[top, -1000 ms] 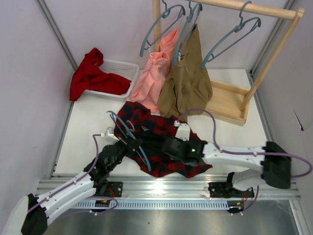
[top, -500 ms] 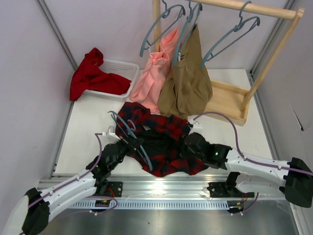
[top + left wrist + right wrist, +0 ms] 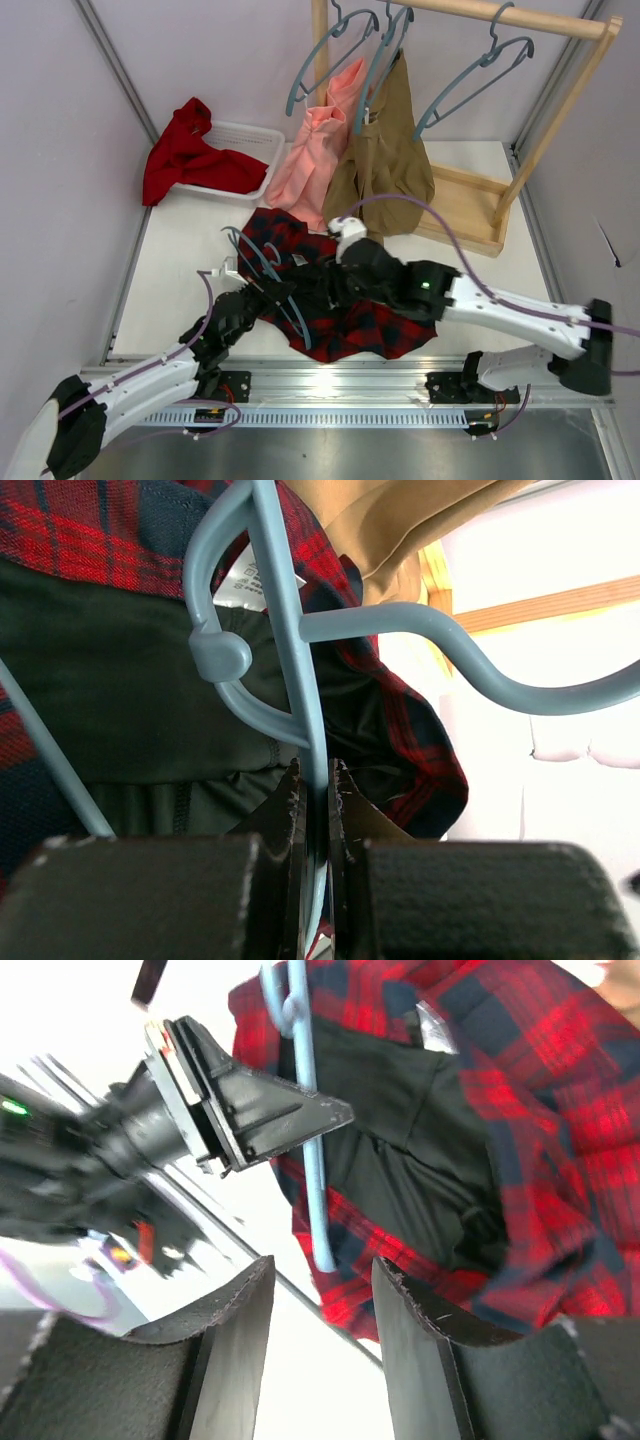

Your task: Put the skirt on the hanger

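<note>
Skirt [image 3: 372, 326] is crumpled with the wooden rack [image 3: 470, 212] right behind it. Left gripper [image 3: 315, 792] is clamped tight on the hanger [image 3: 298, 680] at the skirt's left edge. Right gripper [image 3: 315, 1338] hangs over the skirt, partly open, holding nothing. My worry is it pinches only the dark lining and the whole thing bunches up.

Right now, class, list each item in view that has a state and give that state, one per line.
skirt: crumpled on the table, dark lining showing
hanger: clamped by the left gripper
right gripper: open, empty
pink garment: hanging from the rail
tan garment: hanging from the rail
red cloth: draped over the white basket
</note>
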